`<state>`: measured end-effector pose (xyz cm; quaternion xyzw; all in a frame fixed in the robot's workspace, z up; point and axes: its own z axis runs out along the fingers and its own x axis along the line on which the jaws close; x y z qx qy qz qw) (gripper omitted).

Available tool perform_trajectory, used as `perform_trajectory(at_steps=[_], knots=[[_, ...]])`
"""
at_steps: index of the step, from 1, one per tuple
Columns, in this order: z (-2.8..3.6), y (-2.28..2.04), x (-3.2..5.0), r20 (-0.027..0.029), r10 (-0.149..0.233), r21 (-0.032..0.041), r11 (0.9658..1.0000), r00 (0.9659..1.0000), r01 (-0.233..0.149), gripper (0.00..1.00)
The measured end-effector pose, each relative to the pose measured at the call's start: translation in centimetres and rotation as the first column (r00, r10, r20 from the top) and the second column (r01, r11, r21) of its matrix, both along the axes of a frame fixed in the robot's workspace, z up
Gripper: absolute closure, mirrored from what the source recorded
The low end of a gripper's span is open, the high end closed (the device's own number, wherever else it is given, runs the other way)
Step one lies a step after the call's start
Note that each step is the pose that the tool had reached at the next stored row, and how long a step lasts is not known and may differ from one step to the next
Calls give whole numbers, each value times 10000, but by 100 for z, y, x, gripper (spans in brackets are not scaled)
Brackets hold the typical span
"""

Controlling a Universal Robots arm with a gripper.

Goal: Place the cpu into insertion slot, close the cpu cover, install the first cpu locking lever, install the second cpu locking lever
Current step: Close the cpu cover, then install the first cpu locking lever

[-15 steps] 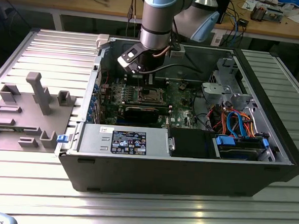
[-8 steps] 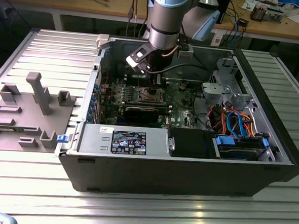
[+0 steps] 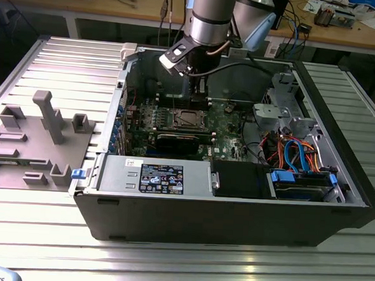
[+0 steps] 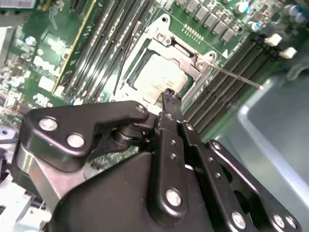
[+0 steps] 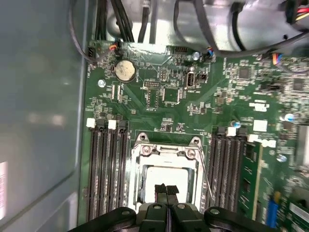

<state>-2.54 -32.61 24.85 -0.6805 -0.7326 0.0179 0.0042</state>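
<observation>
- Exterior view: nearest lies a ribbed metal desk (image 3: 186, 268), with grey fixture blocks (image 3: 41, 138) towards the exterior view's left.
- On the desk sits an open computer case (image 3: 221, 219). A silver box with a label (image 3: 160, 177) runs along its near wall, and orange and blue cables (image 3: 295, 150) lie towards the exterior view's right.
- Deeper in the case is the green circuit board (image 3: 230, 127), with the insertion slot (image 3: 190, 119) near its middle.
- The arm reaches down from the far side, and the end effector (image 3: 200, 93) hangs just behind the slot.
- In the first wrist view the end effector's black fingers (image 5: 160, 189) are clenched tip to tip, gripping nothing.
- Just past the fingertips, the cpu (image 5: 154, 176) sits in the slot, silver top showing.
- The cpu cover (image 5: 166, 153) lies flat around it, framing the chip.
- Long black memory slots (image 5: 104, 169) flank the slot on both sides.
- In the second wrist view a thin metal lever (image 4: 239, 78) juts from a corner of the cover, out across the memory slots.
- Farthest on the board, a round coin battery (image 5: 124, 71).
</observation>
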Motion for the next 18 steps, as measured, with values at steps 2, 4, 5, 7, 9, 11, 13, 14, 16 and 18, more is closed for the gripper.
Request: perform_trajectory(at_steps=[2, 4, 5, 7, 9, 11, 13, 14, 16, 18], knots=[[46, 0, 0, 0, 0, 1, 10000, 10000, 0, 89], [58, 0, 0, 1, -1, 2, 10000, 10000, 1, 89], [58, 0, 0, 2, 0, 3, 10000, 10000, 0, 89], [58, 0, 0, 0, 0, 1, 10000, 10000, 0, 89], [59, 0, 0, 1, 0, 2, 10000, 10000, 0, 89], [59, 0, 0, 0, 0, 2, 10000, 10000, 0, 89], [59, 0, 0, 0, 0, 3, 10000, 10000, 0, 89], [59, 0, 0, 0, 1, 3, 10000, 10000, -1, 89], [59, 0, 0, 0, 142, 3, 9999, 9999, -142, 89], [60, 0, 0, 0, 300, 2, 9996, 9996, -300, 89]])
